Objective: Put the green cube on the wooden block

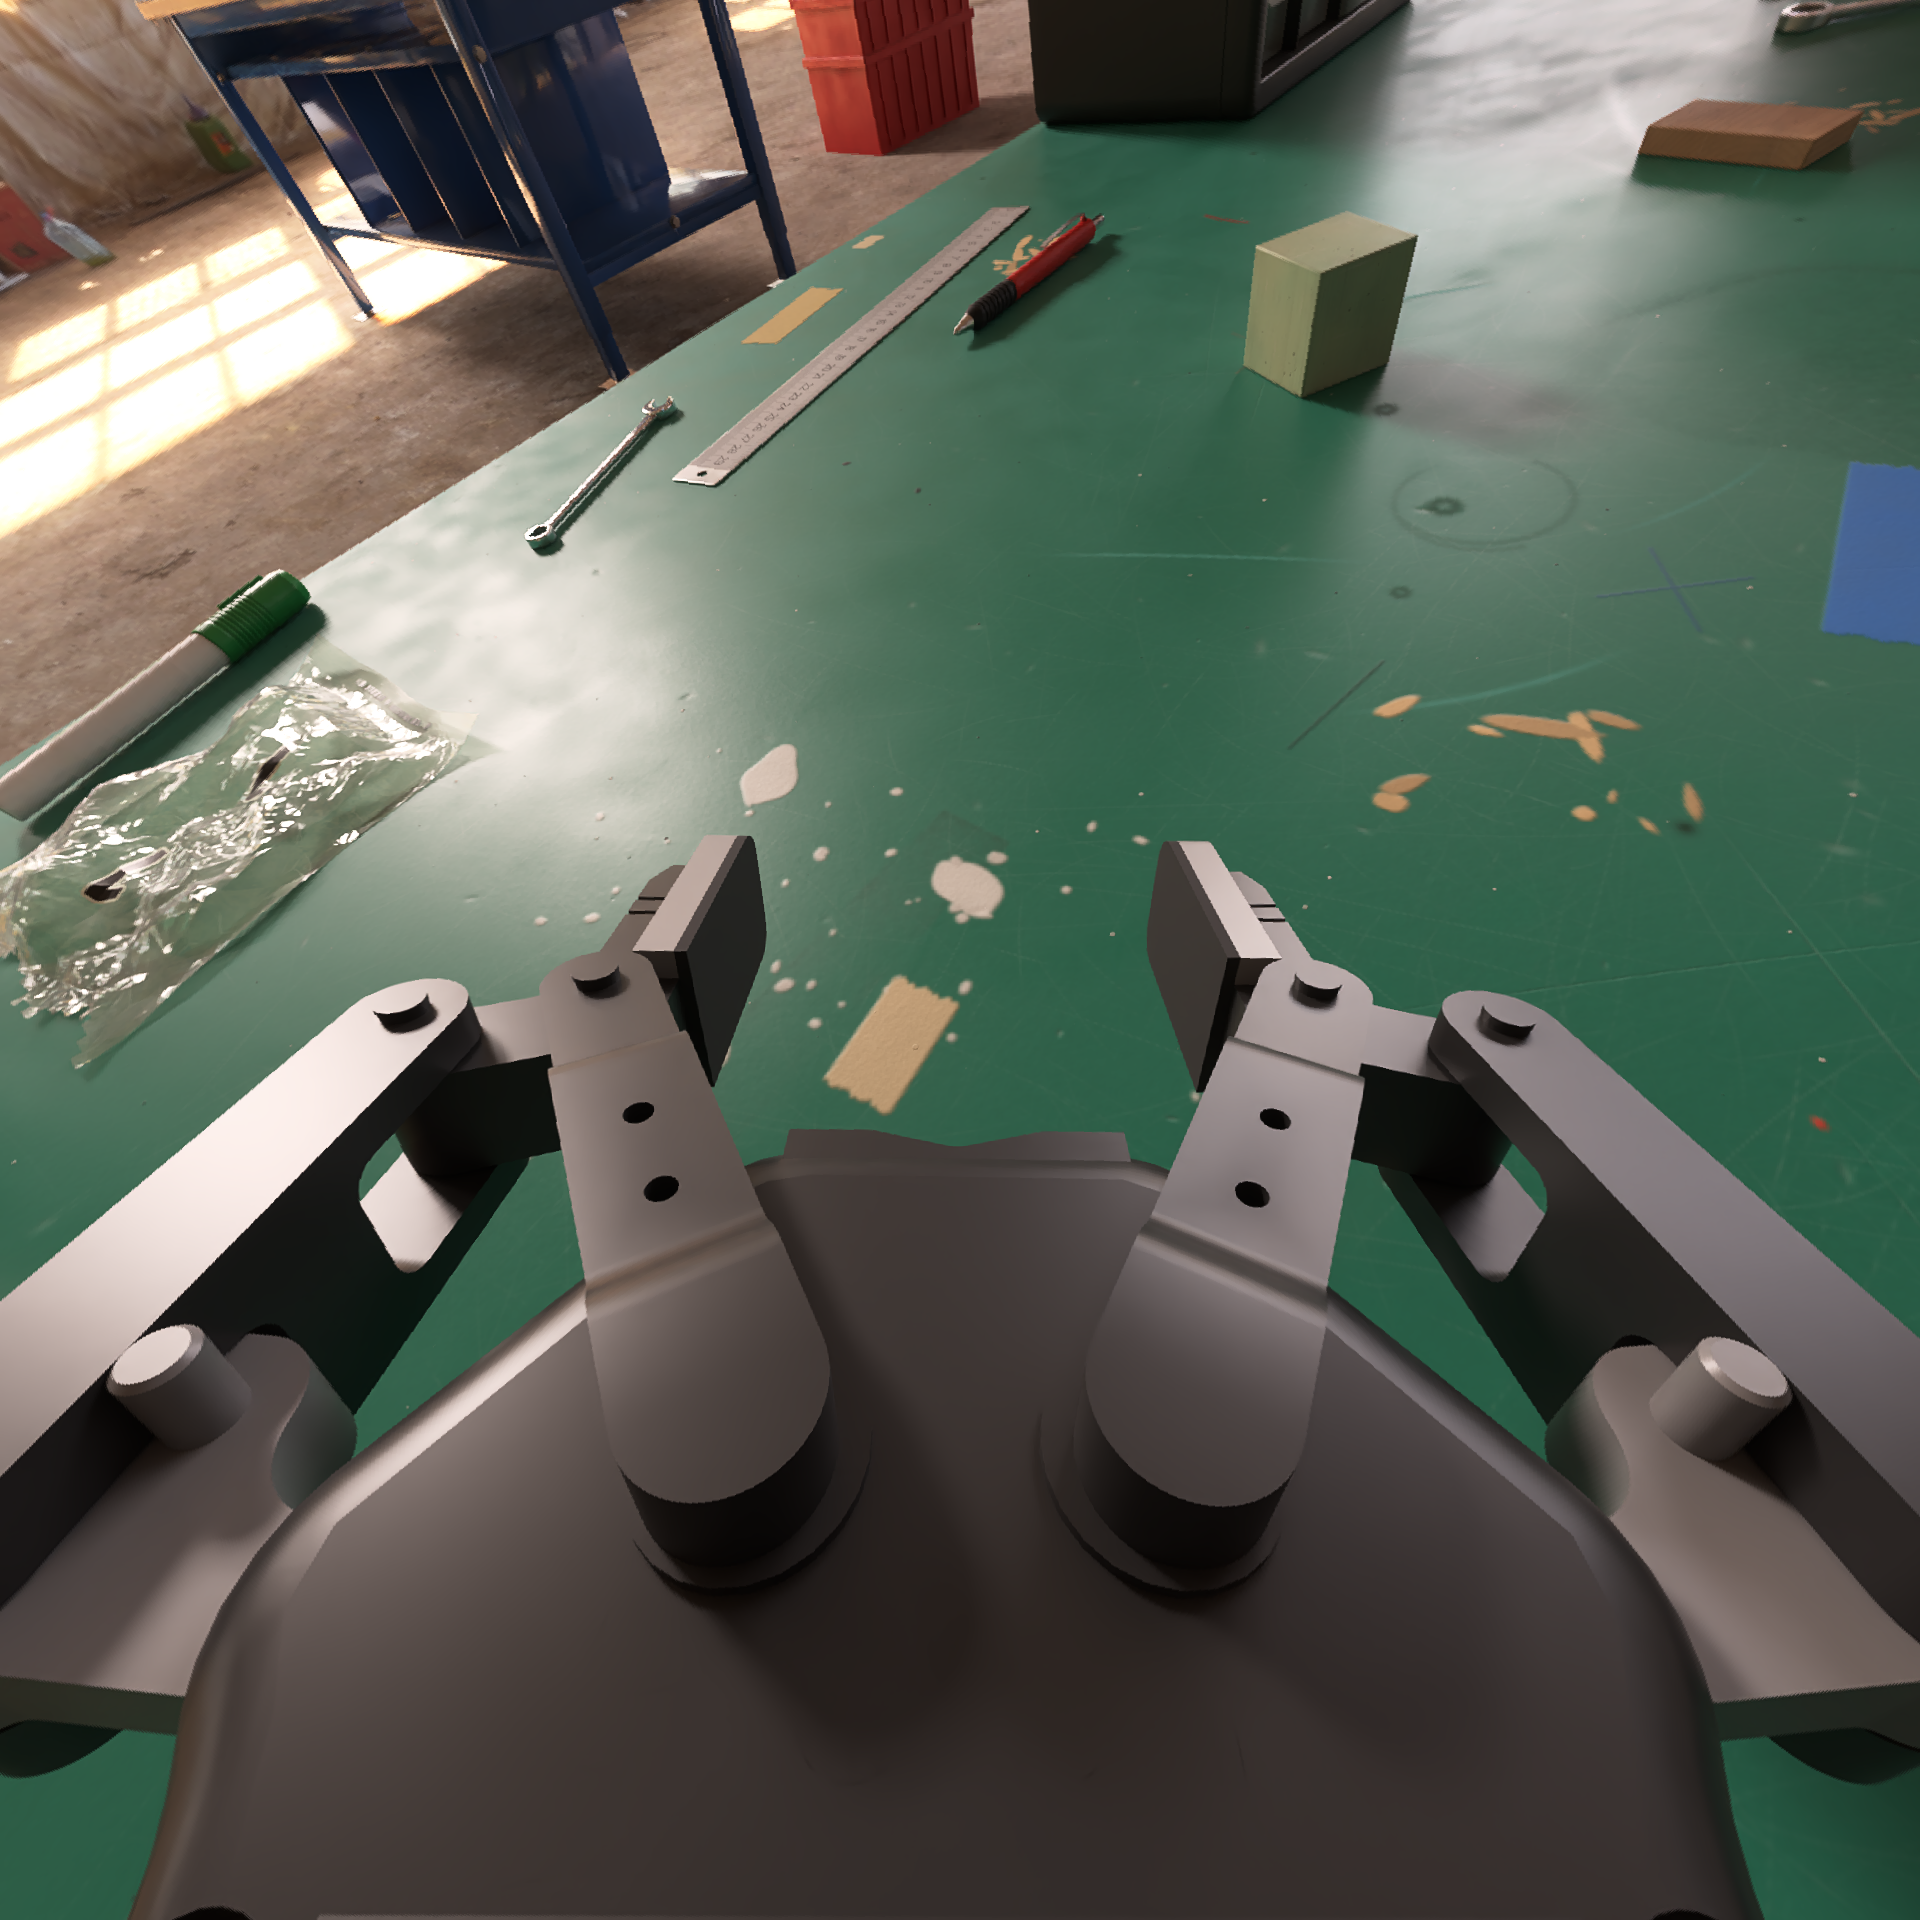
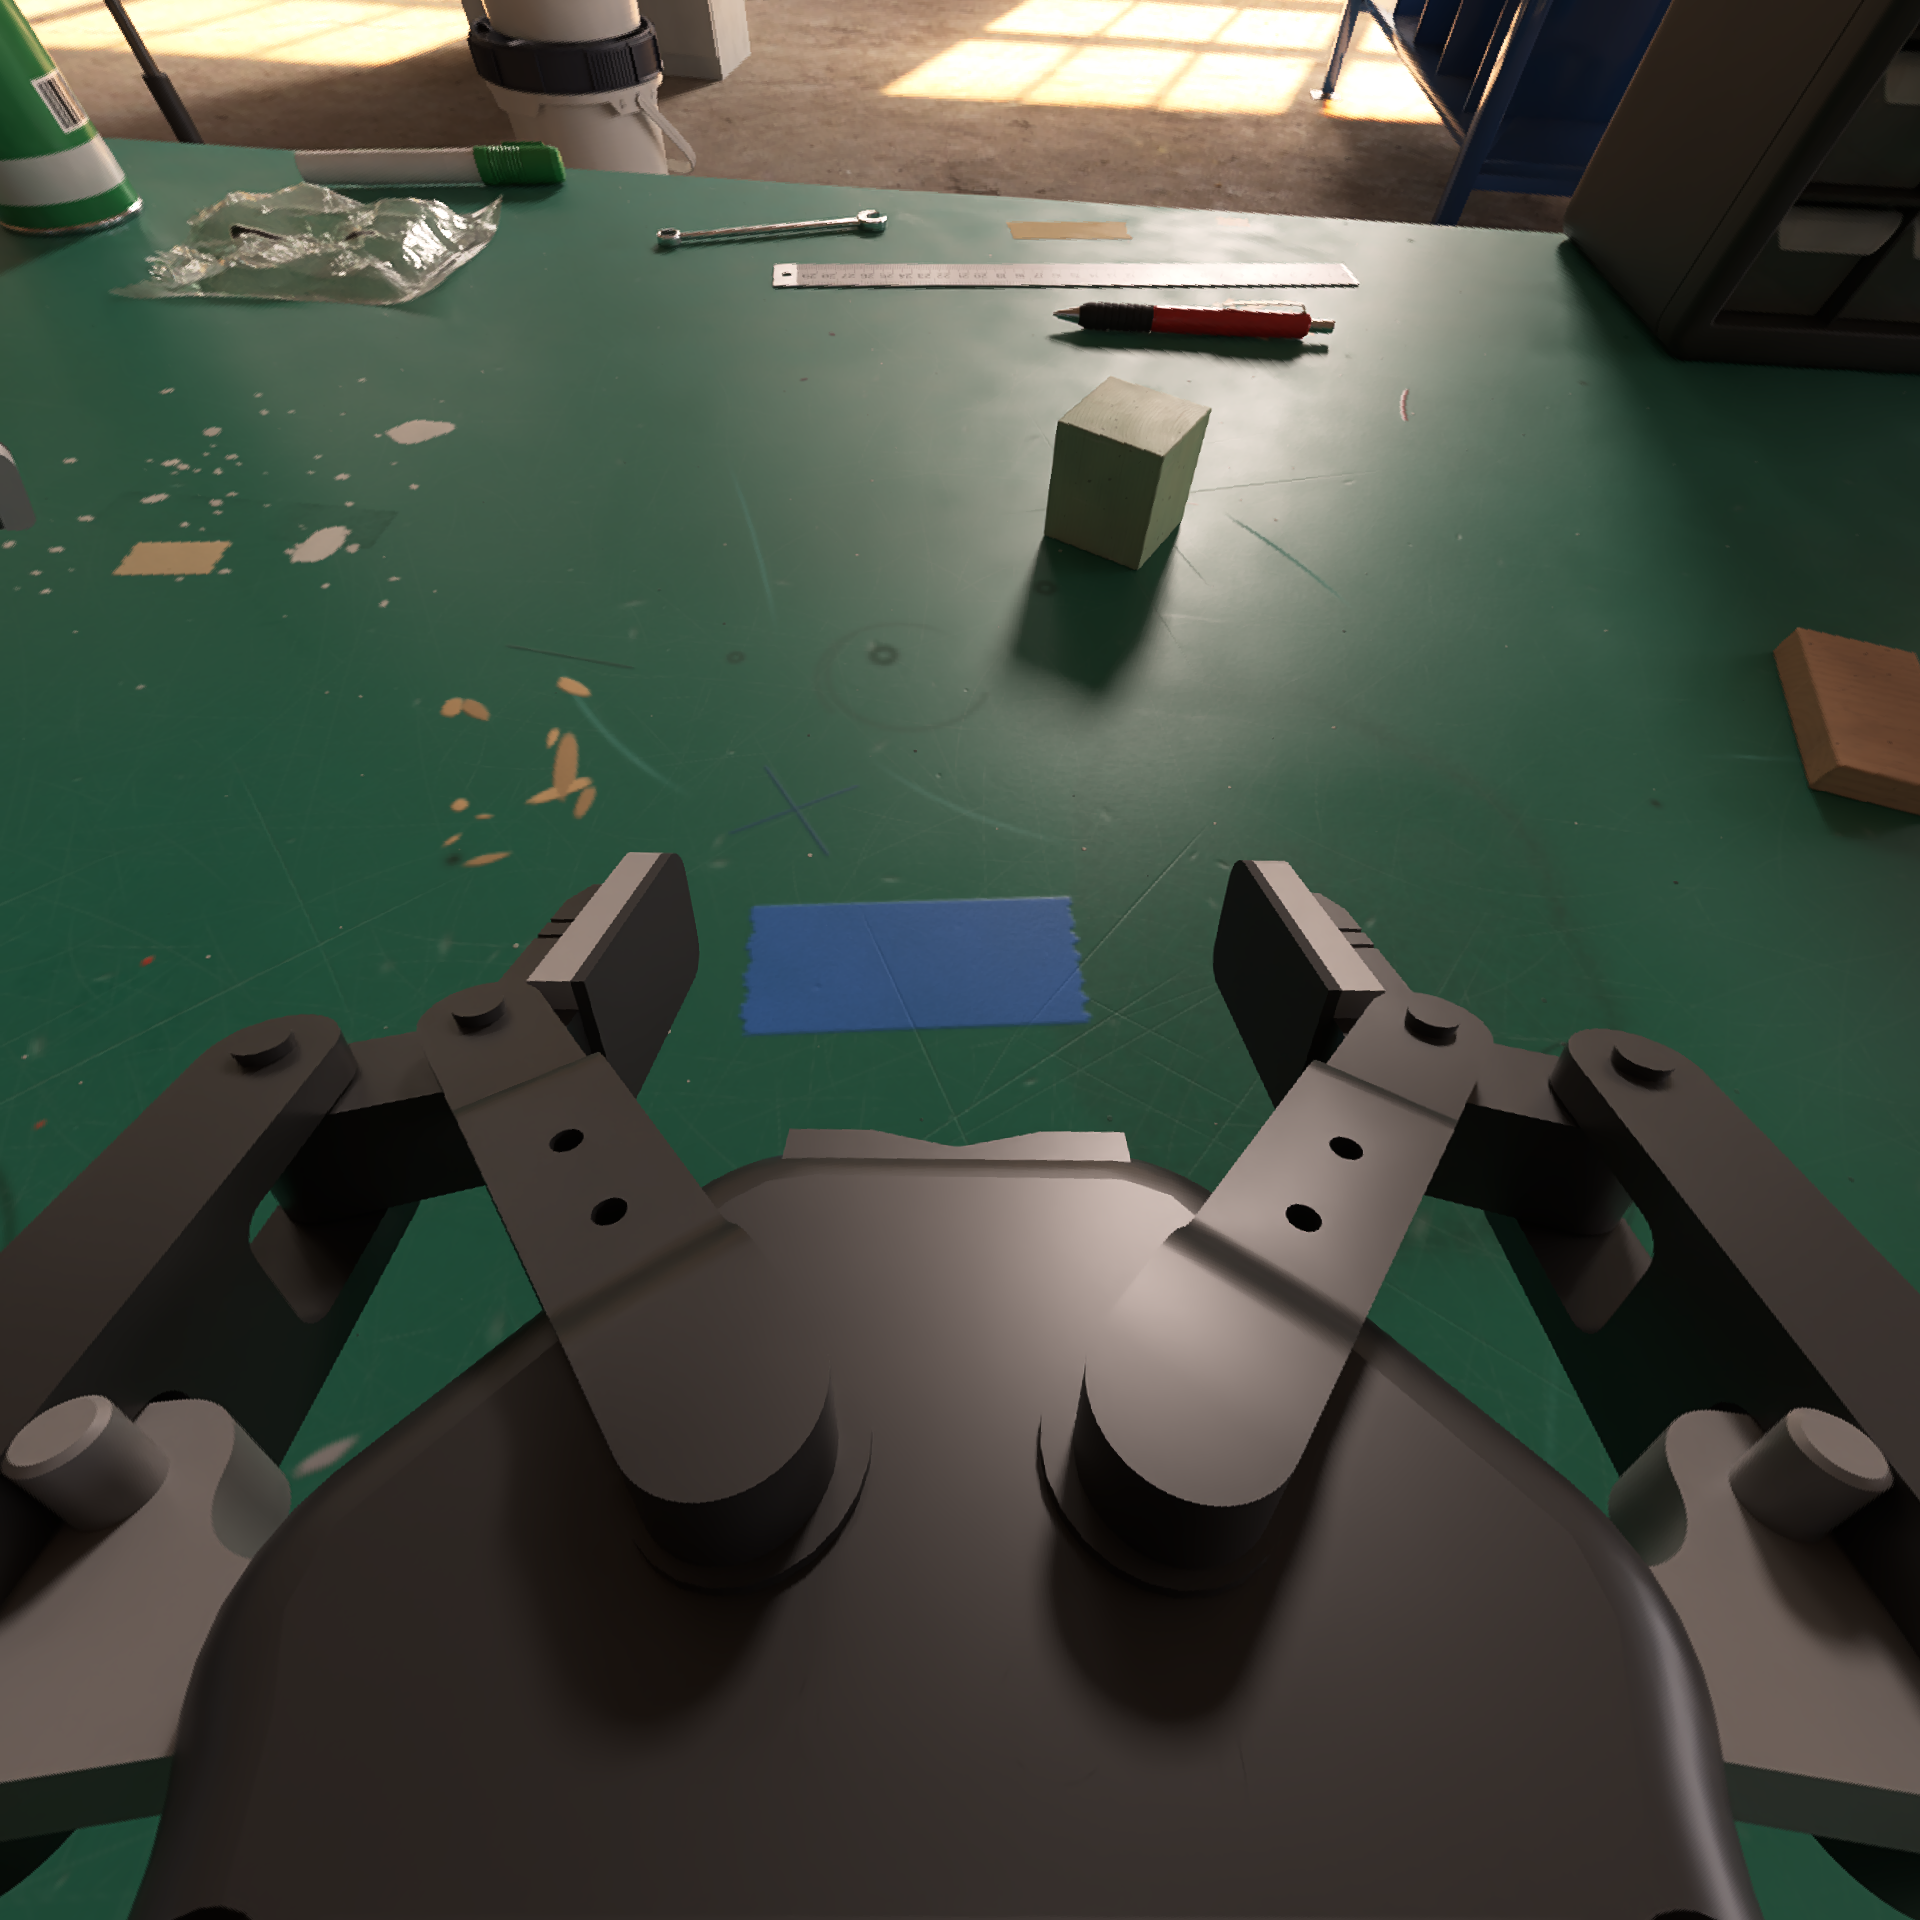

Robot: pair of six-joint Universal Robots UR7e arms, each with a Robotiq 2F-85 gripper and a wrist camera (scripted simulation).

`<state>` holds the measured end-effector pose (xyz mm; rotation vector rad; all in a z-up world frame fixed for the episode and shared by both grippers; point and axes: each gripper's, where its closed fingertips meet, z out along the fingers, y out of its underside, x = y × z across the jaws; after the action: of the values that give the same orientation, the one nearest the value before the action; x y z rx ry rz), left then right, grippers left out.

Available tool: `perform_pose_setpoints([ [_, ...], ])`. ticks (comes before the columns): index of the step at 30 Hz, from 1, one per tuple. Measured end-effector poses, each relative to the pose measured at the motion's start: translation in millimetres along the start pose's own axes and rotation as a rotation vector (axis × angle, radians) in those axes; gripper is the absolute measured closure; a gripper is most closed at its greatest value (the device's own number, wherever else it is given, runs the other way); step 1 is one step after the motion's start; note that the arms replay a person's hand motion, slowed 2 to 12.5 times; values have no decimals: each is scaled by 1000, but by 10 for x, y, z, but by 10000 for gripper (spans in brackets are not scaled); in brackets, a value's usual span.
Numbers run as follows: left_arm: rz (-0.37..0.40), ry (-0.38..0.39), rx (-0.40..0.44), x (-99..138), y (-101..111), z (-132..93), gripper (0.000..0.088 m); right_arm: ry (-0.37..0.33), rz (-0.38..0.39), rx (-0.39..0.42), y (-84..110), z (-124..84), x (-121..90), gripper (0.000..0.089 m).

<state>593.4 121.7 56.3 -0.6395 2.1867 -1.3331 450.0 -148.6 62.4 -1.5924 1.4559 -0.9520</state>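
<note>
A pale green cube (image 1: 1330,303) stands on the green table, far ahead and to the right of my left gripper (image 1: 956,935), which is open and empty above the table. The flat wooden block (image 1: 1745,133) lies farther back at the right. In the right wrist view the cube (image 2: 1127,473) stands ahead and slightly right of my right gripper (image 2: 956,951), which is open and empty. The wooden block (image 2: 1860,722) lies at the right edge, apart from the cube.
A steel ruler (image 1: 852,348), a red pen (image 1: 1029,272), a wrench (image 1: 601,473), a green-capped marker (image 1: 156,686) and a crumpled plastic bag (image 1: 208,831) lie along the table's far edge. Blue tape (image 2: 914,966) lies between my right fingers. A dark cabinet (image 2: 1766,177) stands at the right.
</note>
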Motion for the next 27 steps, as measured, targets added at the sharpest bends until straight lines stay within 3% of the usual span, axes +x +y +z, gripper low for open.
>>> perform_pose_setpoints([
  [27, -13, 18, -7, 12, -7, 36, 241, 16, 95, 72, -251, 206, -14, 39],
])
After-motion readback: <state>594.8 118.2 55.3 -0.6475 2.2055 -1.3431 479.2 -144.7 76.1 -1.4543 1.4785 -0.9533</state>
